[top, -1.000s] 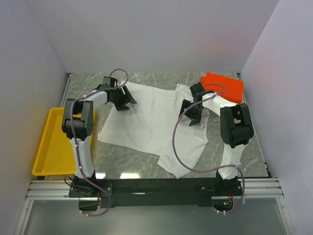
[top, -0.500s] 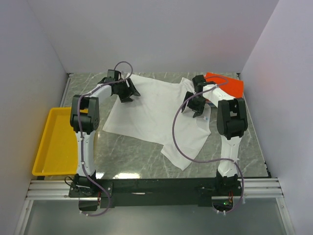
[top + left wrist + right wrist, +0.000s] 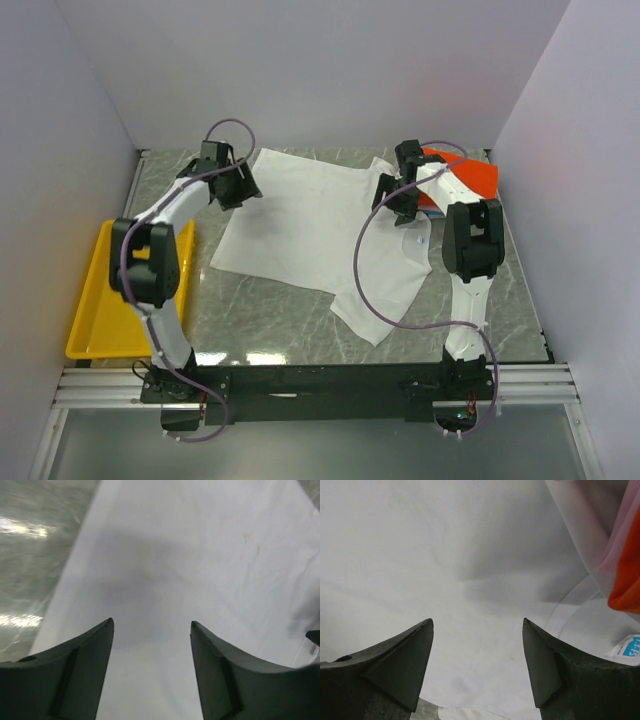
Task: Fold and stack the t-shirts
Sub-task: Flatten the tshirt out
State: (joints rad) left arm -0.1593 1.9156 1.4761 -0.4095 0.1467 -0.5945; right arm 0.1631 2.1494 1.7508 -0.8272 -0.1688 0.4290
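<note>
Left end effector [image 3: 243,187] shifted leftward; white t-shirt [image 3: 310,225] lies lengthwise left-right, collar right.

Bright, even overhead light. Glare streaks the bench [image 3: 30,527] at the left wrist view's upper left. Both wrist views are soft; grey shadows cross the white t-shirt [image 3: 200,555].

Plain pale walls [image 3: 300,70] enclose a grey marbled table [image 3: 262,312] with glare patches near its front edge.
</note>
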